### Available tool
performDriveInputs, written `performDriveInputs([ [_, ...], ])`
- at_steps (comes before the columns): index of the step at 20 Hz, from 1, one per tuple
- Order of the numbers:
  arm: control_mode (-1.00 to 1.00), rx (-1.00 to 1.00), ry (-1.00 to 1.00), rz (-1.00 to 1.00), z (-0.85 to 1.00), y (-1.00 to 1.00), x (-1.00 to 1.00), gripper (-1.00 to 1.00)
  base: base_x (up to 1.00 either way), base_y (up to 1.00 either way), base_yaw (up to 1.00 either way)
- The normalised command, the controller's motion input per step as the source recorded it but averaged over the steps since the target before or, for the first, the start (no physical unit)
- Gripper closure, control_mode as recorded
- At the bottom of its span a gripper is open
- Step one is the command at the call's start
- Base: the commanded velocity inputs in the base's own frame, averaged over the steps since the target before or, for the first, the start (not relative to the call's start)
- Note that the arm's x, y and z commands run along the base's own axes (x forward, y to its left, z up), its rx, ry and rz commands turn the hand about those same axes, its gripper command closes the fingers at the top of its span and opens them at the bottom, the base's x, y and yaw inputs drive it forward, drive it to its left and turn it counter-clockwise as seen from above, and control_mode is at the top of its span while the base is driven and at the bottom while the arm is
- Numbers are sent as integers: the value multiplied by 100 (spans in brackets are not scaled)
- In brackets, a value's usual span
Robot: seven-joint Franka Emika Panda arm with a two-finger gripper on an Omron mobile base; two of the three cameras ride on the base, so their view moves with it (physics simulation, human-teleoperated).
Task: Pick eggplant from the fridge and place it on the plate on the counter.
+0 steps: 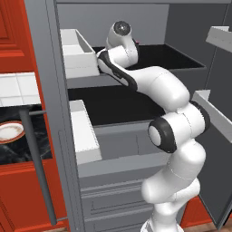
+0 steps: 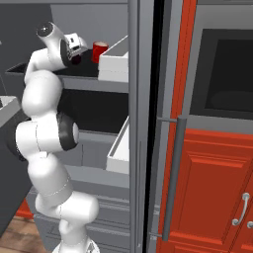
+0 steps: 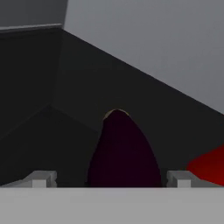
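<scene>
Dark purple eggplant (image 3: 124, 153), red can (image 2: 100, 51), black shelf (image 1: 149, 56)

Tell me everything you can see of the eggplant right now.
The eggplant is a smooth, very dark purple, almost black lump, egg-shaped with a pale tan tip at its narrow end. In the hand view it sits on the black fridge shelf, between the two tips of the open gripper, narrow end pointing away. Whether the tips touch it cannot be told. The red can stands beside it, apart.

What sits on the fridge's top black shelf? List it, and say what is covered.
On the fridge's top black shelf: the dark eggplant between the gripper fingertips, and a red can beside it. The arm hides the shelf's middle; the eggplant's base is cut off from sight.
</scene>
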Motion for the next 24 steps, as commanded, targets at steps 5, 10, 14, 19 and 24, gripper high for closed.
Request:
performDriveInputs([
  [5, -100, -3, 1, 0, -2, 4, 38, -100, 0, 0, 0],
  [10, -100, -5, 7, -8, -17, -4, 5, 100, 0, 0, 0],
  [14, -100, -7, 14, -14, -23, -17, 0, 100, 0, 0, 0],
  [19, -100, -8, 12, -14, -32, -18, 0, 100, 0, 0, 0],
  [24, -100, -1, 1, -6, -4, -5, -19, 100, 0, 0, 0],
])
